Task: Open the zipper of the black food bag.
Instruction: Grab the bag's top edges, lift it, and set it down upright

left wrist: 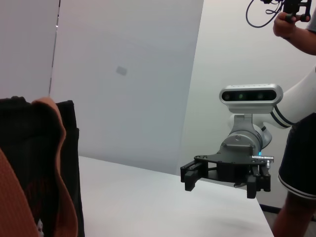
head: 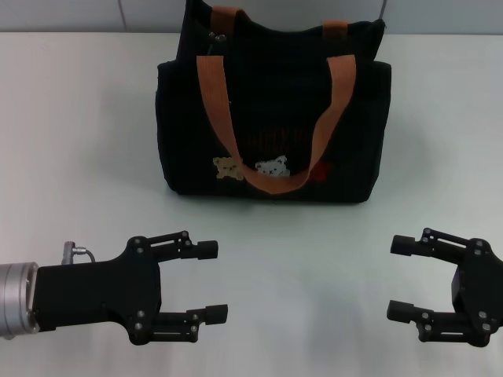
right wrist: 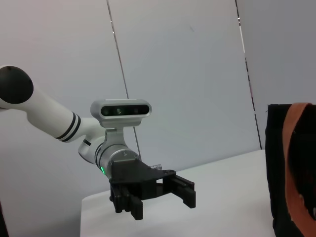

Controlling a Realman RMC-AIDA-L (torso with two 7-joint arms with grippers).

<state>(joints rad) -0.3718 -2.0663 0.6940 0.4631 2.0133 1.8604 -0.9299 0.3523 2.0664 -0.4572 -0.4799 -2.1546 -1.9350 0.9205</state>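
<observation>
1. Head view: black food bag (head: pixel 271 118) upright at 12 o'clock on the white bench (head: pixel 78 141), front with bear pictures toward the robot, orange-brown straps (head: pixel 275 133) draped down the front.
2. Zipper (head: pixel 214 37) along the top rim; small silvery pull near the rim's end at about 11 o'clock, beside a strap root. Appears shut, though the rim is partly hidden by the straps.
3. Left claw (head: pixel 208 281) low at 7 o'clock, fingers spread wide, nothing held, well apart from the bag.
4. Right claw (head: pixel 402 277) low at 5 o'clock, likewise spread wide and empty, well apart from the bag.
5. Left wrist view: right claw facing across the bench, bag edge close by; a person (left wrist: pixel 301 148) standing beyond the bench.
6. Judged as the start: nothing gripped yet, approach still to make.
7. To do it well: pin the rim near the pull's end with one claw for tension; narrow the other claw onto the small pull, keeping clear of the straps; draw straight along the zipper line toward 1 o'clock, not upward, lest the soft bag tip or lift.
</observation>
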